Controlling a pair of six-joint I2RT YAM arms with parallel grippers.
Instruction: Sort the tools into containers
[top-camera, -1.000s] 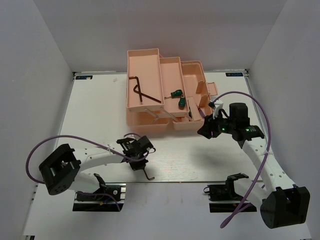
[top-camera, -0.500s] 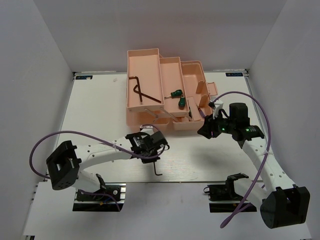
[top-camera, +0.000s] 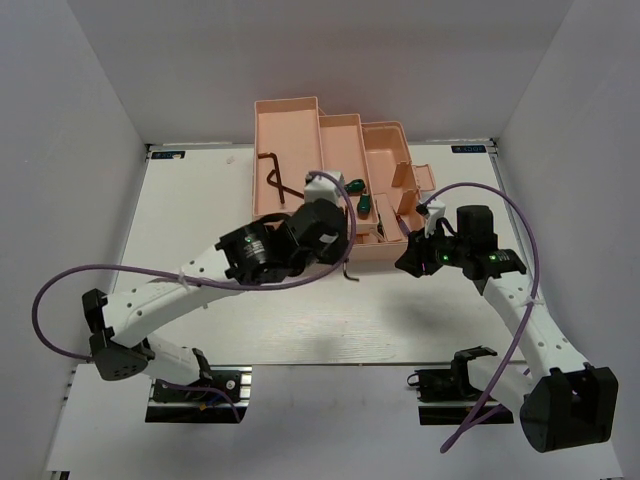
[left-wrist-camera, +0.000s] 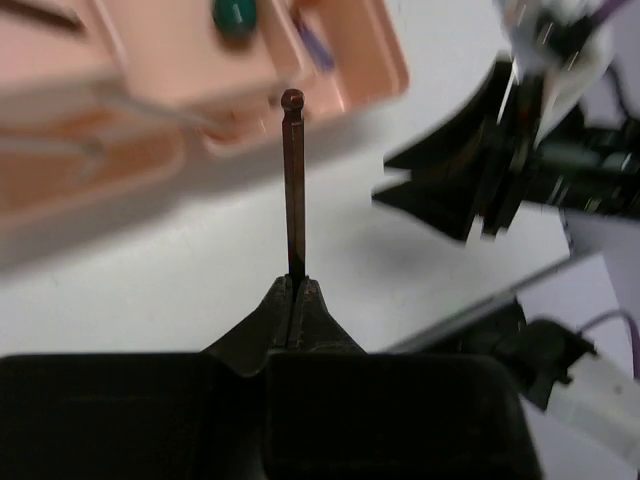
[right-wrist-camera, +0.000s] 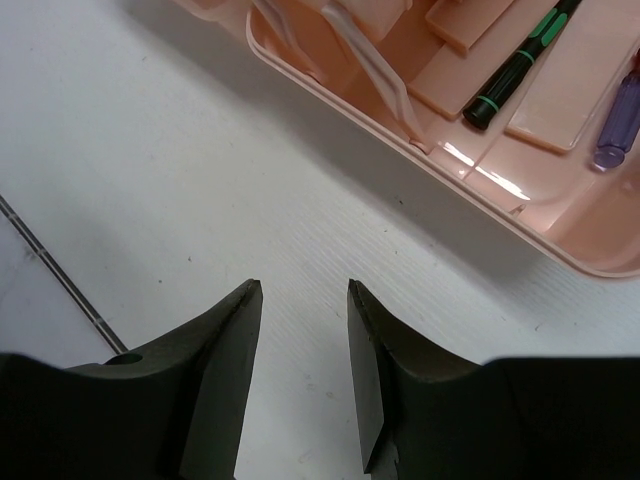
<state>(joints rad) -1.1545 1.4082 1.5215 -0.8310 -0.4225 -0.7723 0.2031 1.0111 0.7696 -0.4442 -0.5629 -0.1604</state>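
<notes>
Left gripper: pinched fully shut, no gap between the fingertips, clamped on the thin shank of a hex key.
Held hex key: dark brown, sticking straight out of the closed tips, ball end aimed at the near edge of the toolbox; in the top view hanging just in front of the toolbox's front wall, outside every tray, above the table.
Right gripper: jaws about halfway apart, nothing between them, only bare table surface showing in the gap.
Right gripper's place: off the toolbox's right front corner, near its low open compartments, not touching them.
Table: white.
Toolbox: salmon-pink, tiers spread open, at the far middle of the table.
Second hex key: lying in the far-left upper tray, partly hidden behind the left arm.
Green-handled screwdrivers: two, close together in the middle tray, just beside the left wrist.
Dark-handled precision screwdriver: green-banded, lying slantwise in a low compartment.
Purple-handled precision screwdriver: in the neighbouring compartment to the right, apart from the dark one.
</notes>
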